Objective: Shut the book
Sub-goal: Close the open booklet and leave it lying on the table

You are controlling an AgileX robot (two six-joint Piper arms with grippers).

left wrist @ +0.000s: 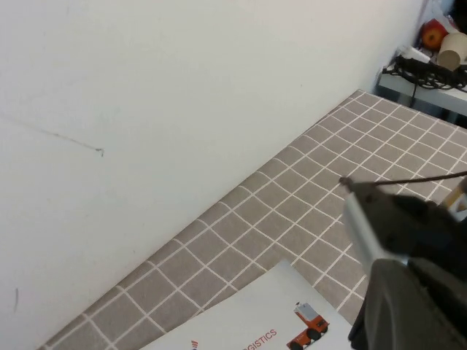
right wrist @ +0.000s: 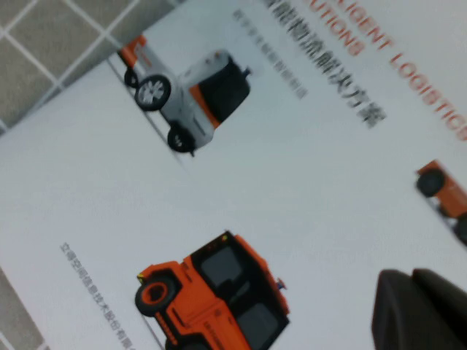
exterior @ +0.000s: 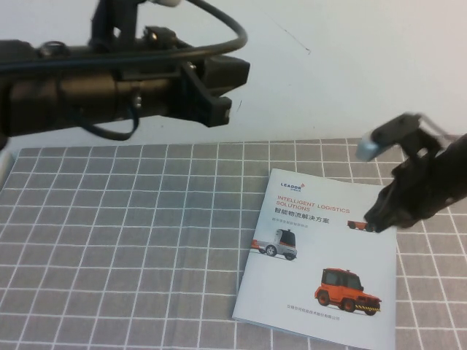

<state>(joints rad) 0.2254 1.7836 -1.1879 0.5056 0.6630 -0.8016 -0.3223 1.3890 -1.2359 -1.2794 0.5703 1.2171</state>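
The left arm is raised high and stretches level along the far edge of the surface, from the left toward the middle, ending in the left tool. The right arm slants down from the right edge, with the right tool held low and its fingers pressed together.

Book cover: paper, smooth, soft sheen; white ground with orange print; lies under the right gripper's tip.
Right gripper: dark matt casing, probably plastic; fingers pressed together over the cover near its edge.
Left gripper: black, matt, hard; plastic or coated metal, cannot tell; raised, well apart from the book.
Cable: black sheath, slight gloss; just behind the left gripper.
Mat: grey, matt, white grid lines; beneath both grippers.
Wall: white, matt, one hairline mark; beyond both grippers.
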